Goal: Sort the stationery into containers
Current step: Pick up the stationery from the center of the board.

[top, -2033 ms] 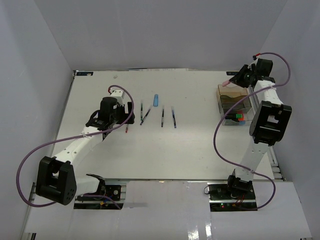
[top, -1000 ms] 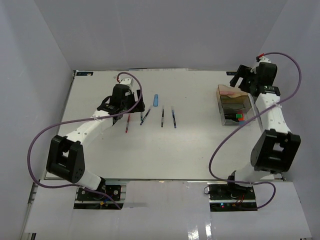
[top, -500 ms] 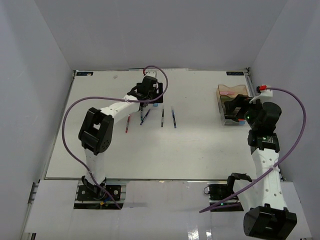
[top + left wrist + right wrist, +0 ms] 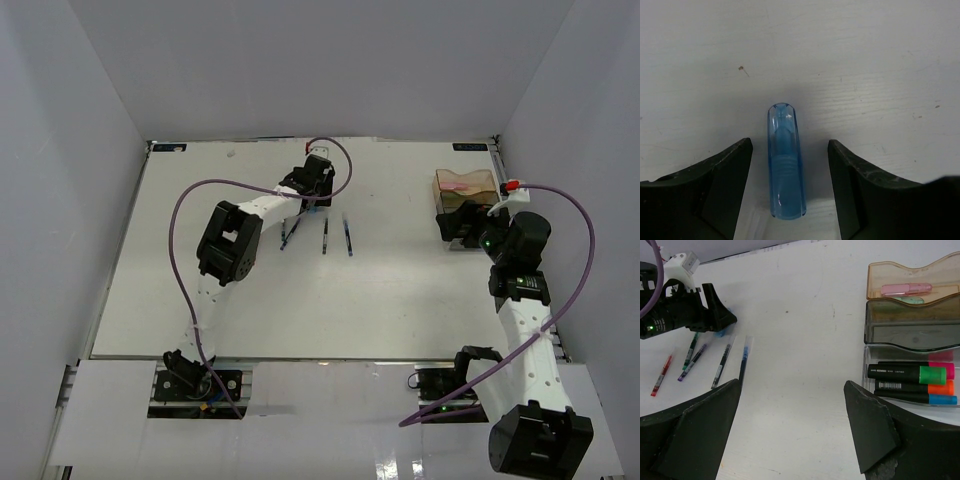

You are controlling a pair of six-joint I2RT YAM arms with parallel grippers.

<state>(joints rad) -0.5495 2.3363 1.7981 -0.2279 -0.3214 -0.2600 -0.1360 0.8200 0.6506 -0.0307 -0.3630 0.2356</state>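
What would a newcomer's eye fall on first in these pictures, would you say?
The blue translucent piece lying on the white table, framed by the open left gripper. Then the bright-capped markers stacked in the clear tray at the table's right, near the amber tray.

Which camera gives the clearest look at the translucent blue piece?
Left wrist: the blue piece fills the centre, lying inside the open left end effector, touching neither finger. Right wrist shows only a sliver of it beside that end effector; in top external the end effector mostly hides it.
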